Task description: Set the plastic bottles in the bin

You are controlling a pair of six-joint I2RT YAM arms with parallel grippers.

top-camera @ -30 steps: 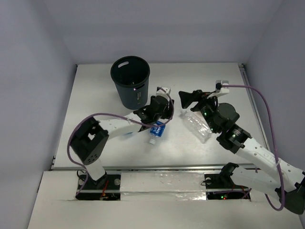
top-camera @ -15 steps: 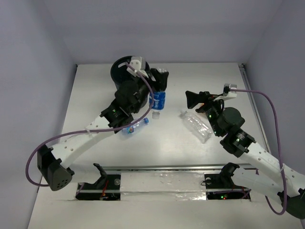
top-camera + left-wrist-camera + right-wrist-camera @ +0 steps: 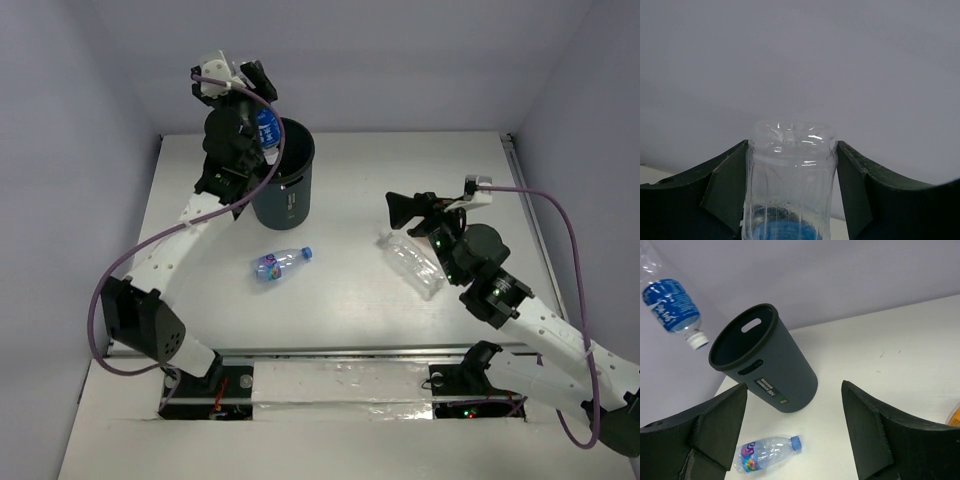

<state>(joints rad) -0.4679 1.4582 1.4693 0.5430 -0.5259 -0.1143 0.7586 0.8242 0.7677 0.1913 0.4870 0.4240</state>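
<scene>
White table (image 3: 360, 170), pale lilac walls all round. Left gripper (image 3: 792, 145) up at upper left of the overhead view, jaws closed partway on the blue-labelled bottle (image 3: 266, 129), pads tight on both its sides. Bottle hangs cap-down over the near-left rim of the bin (image 3: 300, 190). Right gripper (image 3: 396, 208) right of centre, jaws spread wide, gripping nothing, above the ribbed clear bottle (image 3: 412, 263) lying on the table. Purple-labelled bottle (image 3: 280, 262) lies in front of the bin. Against half a second back: left arm has swung up and left, carrying its bottle from the bin's right side to above it; right arm barely shifted.
</scene>
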